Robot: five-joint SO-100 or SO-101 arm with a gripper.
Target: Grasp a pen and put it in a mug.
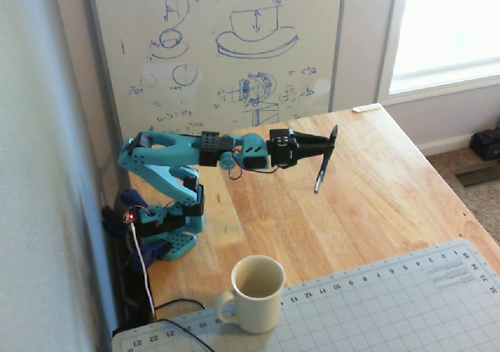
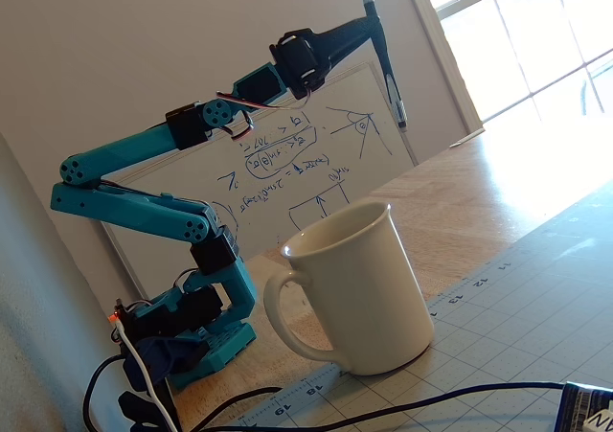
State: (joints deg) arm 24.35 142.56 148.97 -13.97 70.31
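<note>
Setting: home office or lab | whiteboard [image 1: 226, 48] with sketches and equations | butcher-block table [image 1: 391, 188] | cutting mat [image 1: 391, 305] | carpet [image 1: 469, 188], window [image 1: 449, 24]

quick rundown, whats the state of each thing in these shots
gripper: shut on the pen, raised above the table
pen: held near its top, hanging almost upright, clear of the table
mug: upright, empty, standing on the cutting mat's edge
cutting mat: flat on the table

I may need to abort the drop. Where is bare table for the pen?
Bare wood lies right of the claw, between whiteboard and cutting mat. Crowded: mug and cables by the arm base.
</note>
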